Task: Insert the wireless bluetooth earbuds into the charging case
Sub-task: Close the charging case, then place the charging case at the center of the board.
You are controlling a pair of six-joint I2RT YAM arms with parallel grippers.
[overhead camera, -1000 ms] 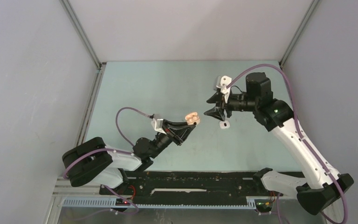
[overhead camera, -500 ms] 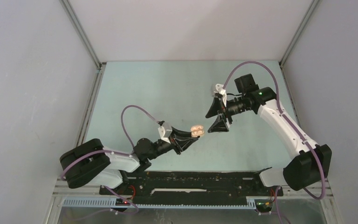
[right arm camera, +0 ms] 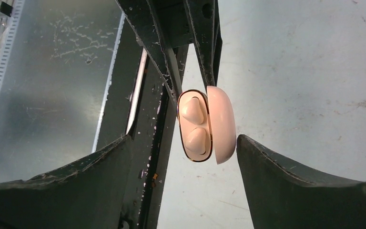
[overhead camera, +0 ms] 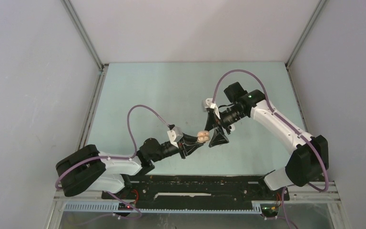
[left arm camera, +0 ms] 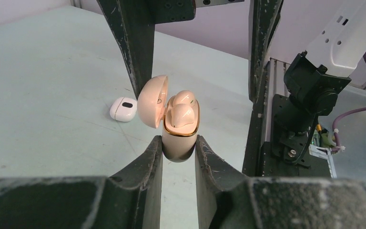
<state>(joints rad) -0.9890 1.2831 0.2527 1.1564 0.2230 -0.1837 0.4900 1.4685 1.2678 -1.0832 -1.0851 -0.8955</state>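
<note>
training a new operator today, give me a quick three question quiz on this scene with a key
1. True or false: the left tool is shut on the pink case.
2. The right tool is: A shut on the lid; B open, one finger either side of the case; C out of view.
3. How many earbuds sit in the open case?
Key: 1 true; 2 B; 3 two.
</note>
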